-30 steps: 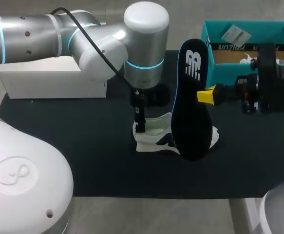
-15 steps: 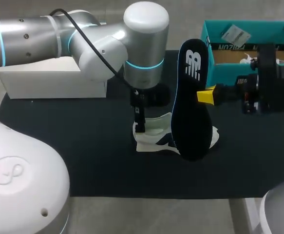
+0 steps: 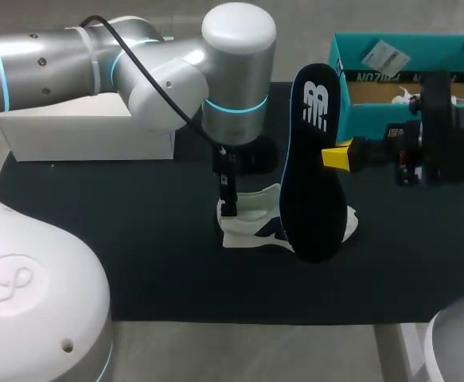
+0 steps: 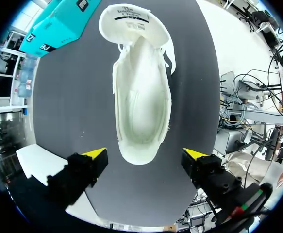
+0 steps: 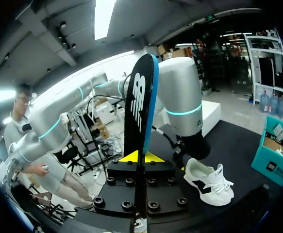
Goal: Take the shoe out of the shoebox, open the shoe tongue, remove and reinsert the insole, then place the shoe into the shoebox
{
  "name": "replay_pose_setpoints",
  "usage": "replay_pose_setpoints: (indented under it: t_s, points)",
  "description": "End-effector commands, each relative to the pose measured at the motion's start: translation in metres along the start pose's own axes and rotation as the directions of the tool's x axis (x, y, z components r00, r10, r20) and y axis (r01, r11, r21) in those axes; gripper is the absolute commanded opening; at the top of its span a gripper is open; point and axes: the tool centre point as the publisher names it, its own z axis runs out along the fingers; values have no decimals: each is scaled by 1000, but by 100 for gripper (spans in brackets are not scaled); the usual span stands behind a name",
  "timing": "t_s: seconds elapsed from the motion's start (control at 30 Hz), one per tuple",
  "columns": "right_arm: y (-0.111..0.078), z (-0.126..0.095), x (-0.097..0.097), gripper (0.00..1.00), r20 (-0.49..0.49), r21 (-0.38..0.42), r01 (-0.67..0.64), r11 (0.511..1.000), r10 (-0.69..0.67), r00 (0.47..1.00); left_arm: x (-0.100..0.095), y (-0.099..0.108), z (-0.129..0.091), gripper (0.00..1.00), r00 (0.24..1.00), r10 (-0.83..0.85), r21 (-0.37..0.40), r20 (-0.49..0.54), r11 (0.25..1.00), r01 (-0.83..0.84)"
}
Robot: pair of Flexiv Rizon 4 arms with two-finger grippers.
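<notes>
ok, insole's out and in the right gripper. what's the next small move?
Probably tilt the insole down and lower it toward the shoe's opening. The right gripper holds it upright over the shoe. The left wrist view shows the shoe empty inside, with its heel between the left gripper's open fingers, not touching them.

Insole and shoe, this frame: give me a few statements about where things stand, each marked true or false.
1. The insole lies inside the shoe. False: the right gripper holds it upright, outside the shoe.
2. The shoe sits on the dark mat, outside the shoebox. True.
3. The left gripper is shut on the shoe. False: it is open, its fingers clear of the heel on both sides.
4. The right gripper is shut on the insole. True.
</notes>
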Motion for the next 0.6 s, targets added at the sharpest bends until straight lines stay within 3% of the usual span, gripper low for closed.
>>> replay_pose_setpoints:
  t_s: [0.03, 0.3, 0.6]
  points:
    - [-1, 3, 7, 0, 13, -4, 0, 1000, 0, 1000, 0, 0, 1, 100, 1000, 1, 0, 0, 1000, -1]
    - [-1, 3, 7, 0, 13, -4, 0, 1000, 0, 1000, -10, -32, 3, 100, 1000, 9, 37, -9, 999, -9]
    - [-1, 3, 7, 0, 13, -4, 0, 1000, 0, 1000, -34, -70, 7, 100, 1000, -4, 79, -8, 997, 5]
